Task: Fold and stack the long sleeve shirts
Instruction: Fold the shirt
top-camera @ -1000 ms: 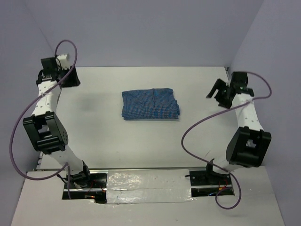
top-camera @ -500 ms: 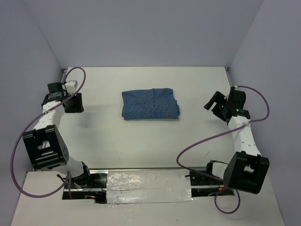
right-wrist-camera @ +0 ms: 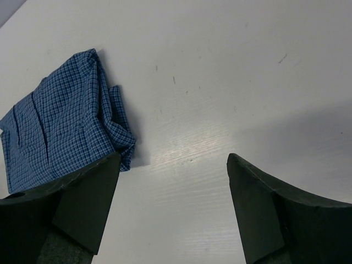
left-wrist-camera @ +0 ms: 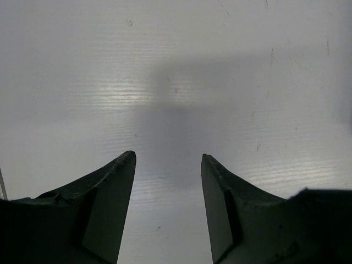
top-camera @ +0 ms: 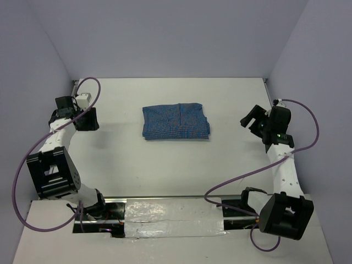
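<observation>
Withdrawn since before, left pincer [top-camera: 88,120] and right pincer [top-camera: 250,118] gape released and empty, folded shirt [top-camera: 176,122] lying between them.

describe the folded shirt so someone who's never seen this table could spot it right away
Look at the white table enclosed by pale purple walls. Near its middle, a little toward the far wall, lies the blue finely checked shirt, folded into a flat rectangle. It is the only cloth there, its blue checks standing out against plain white.
</observation>
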You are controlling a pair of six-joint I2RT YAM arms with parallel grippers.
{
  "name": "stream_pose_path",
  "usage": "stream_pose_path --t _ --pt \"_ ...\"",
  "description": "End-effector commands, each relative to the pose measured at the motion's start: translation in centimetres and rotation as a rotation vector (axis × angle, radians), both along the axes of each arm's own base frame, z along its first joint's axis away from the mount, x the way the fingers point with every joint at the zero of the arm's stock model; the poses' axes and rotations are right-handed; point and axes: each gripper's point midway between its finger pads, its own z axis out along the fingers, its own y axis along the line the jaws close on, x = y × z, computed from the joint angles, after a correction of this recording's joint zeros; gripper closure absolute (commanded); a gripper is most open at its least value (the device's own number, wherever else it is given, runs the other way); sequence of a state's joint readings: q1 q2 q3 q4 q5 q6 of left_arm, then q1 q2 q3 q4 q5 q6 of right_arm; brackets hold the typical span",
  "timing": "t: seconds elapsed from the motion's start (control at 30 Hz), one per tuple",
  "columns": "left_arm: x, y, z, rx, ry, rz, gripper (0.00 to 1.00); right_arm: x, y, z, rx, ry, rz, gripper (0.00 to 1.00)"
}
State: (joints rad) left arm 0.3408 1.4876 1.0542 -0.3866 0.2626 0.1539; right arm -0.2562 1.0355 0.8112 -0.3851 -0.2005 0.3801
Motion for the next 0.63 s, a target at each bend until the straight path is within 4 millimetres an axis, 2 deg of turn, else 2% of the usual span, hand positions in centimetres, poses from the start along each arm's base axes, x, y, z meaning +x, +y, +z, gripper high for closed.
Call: stream_pose_path --t 0.0,0.1,0.17,0.2,0.23,0.3,0.37,0.4,0.5,0.6 --pt "0.4 -0.2 1.3 0.005 -0.057 -0.014 0.36 1.0 -0.3 2.0 -0.021 -0.07 0.008 0.15" --pt "0.5 -0.5 1.5 -0.011 -0.062 -0.02 0.36 1.1 -0.2 2.0 -0.018 -0.071 0.015 0.14" --pt "0.5 -2.3 2.0 -0.074 -0.061 -0.095 0.35 1.1 0.0 1.9 -0.013 -0.069 0.022 0.14" --pt "0.5 -3.8 2.4 -0.117 -0.059 -0.147 0.35 1.0 0.0 1.9 -0.013 -0.068 0.022 0.14" --pt "0.5 -7.0 3.2 -0.185 -0.044 -0.246 0.35 1.0 0.0 1.8 -0.013 -0.063 0.023 0.14" --pt "0.9 -10.6 4.2 -0.17 -0.033 -0.37 0.36 1.0 -0.1 1.8 -0.018 -0.061 0.023 0.14" --pt "1.2 -10.7 4.6 -0.16 -0.039 -0.344 0.35 1.0 -0.3 1.9 -0.022 -0.059 0.009 0.14" --pt "1.3 -9.7 4.4 -0.133 -0.04 -0.305 0.35 1.0 -0.4 1.9 -0.026 -0.06 0.01 0.13" --pt "1.3 -8.4 3.3 -0.082 -0.019 -0.262 0.36 0.9 -0.3 2.0 -0.042 -0.07 0.027 0.13" --pt "0.9 -8.5 2.4 -0.084 0.001 -0.264 0.36 0.6 -0.1 2.2 -0.053 -0.11 0.037 0.13"
